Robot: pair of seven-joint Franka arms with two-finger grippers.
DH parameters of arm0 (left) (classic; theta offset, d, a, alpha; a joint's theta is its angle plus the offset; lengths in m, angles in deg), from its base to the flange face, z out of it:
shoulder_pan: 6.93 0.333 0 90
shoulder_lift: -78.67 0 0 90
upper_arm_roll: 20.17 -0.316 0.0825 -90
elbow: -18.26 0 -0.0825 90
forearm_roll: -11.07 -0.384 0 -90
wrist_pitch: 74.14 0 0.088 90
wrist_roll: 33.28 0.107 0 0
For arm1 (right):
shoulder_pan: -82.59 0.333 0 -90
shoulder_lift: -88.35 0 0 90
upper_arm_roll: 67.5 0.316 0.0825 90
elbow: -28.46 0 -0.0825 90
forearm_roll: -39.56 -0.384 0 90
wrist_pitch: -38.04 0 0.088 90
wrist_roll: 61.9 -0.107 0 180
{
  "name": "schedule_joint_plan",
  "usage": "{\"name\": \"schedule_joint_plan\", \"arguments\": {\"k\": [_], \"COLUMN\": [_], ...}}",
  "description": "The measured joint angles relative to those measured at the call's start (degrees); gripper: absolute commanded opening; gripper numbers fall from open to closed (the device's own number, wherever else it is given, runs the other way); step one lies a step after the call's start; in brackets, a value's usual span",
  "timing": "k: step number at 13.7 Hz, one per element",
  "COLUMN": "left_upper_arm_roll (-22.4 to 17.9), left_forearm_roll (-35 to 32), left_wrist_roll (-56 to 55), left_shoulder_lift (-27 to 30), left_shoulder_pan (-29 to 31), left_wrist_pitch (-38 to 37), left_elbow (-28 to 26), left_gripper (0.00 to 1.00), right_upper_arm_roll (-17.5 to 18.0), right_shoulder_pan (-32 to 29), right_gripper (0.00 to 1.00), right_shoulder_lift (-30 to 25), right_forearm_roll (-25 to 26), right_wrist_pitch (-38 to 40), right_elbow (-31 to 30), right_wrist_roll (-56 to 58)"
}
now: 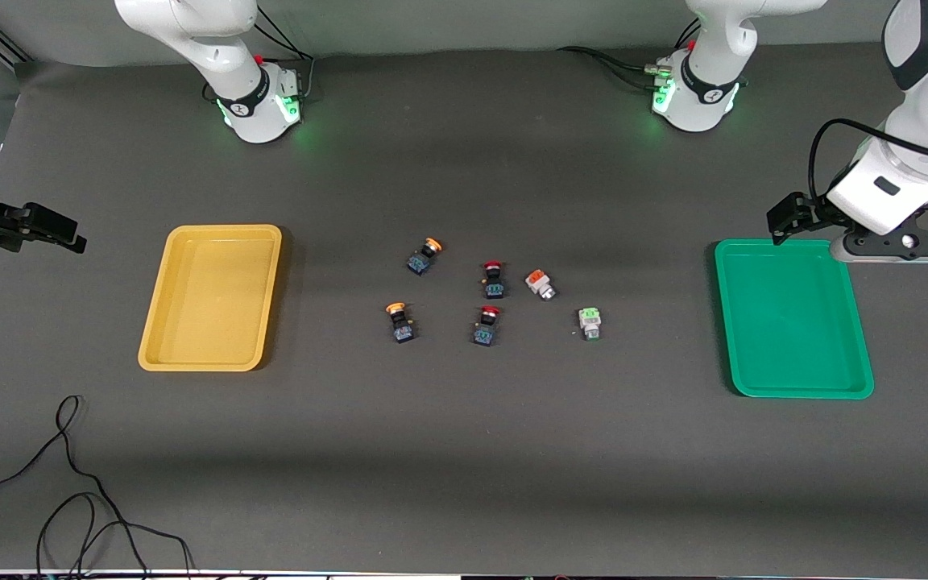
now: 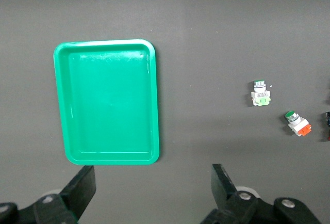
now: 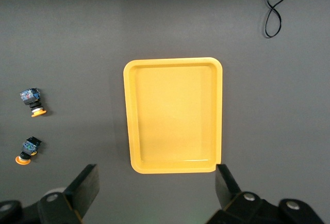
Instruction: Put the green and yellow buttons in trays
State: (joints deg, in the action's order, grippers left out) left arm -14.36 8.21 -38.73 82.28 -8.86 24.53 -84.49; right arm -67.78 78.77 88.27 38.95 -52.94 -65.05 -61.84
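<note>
At the right arm's end of the table, the right gripper (image 1: 69,235) hangs with its jaws wide open and empty, off the outer side of the empty yellow tray (image 1: 159,338). Midway between the trays lie the buttons: two yellow buttons (image 1: 425,254) (image 1: 399,321), two red buttons (image 1: 493,278) and an orange-bodied one (image 1: 540,283), then the green button (image 1: 590,322), nearest the green tray (image 1: 851,392). That tray is empty too. Over its corner farthest from the front camera hangs the left gripper (image 1: 794,217), open and holding nothing. No button is placed yet; picking has not begun. Next, I judge, an arm must reach to the middle and close on one small cap.
</note>
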Motion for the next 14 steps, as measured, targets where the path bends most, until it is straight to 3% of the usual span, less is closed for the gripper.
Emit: {"name": "schedule_joint_plan", "arguments": {"k": [3, 6, 8, 14], "left_upper_arm_roll": [0.0, -0.1, -0.2, -0.3], "left_forearm_roll": [0.0, 0.0, 0.0, 0.0], "left_wrist_roll": [0.0, 0.0, 0.0, 0.0], "left_shoulder_lift": [0.0, 0.0, 0.0, -0.1], "left_shoulder_pan": [0.0, 0.0, -0.1, -0.2], "left_wrist_pitch": [0.0, 0.0, 0.0, -0.1], "left_elbow": [0.0, 0.0, 0.0, 0.0], "left_gripper": [1.00, 1.00, 1.00, 1.00], "right_upper_arm_roll": [0.2, 0.4, 0.6, 0.9], "right_shoulder_pan": [2.6, 9.6, 16.3, 41.9], "right_gripper": [1.00, 1.00, 1.00, 1.00], "right_shoulder_lift": [0.3, 1.2, 1.7, 3.7], "right_forearm_roll": [0.0, -0.1, -0.4, -0.4], "right_wrist_pitch": [0.0, -0.2, -2.6, -20.6], "right_elbow": [-0.2, -2.3, -4.4, -13.5], "right_wrist_roll": [0.0, -6.5, -16.6, -57.6]}}
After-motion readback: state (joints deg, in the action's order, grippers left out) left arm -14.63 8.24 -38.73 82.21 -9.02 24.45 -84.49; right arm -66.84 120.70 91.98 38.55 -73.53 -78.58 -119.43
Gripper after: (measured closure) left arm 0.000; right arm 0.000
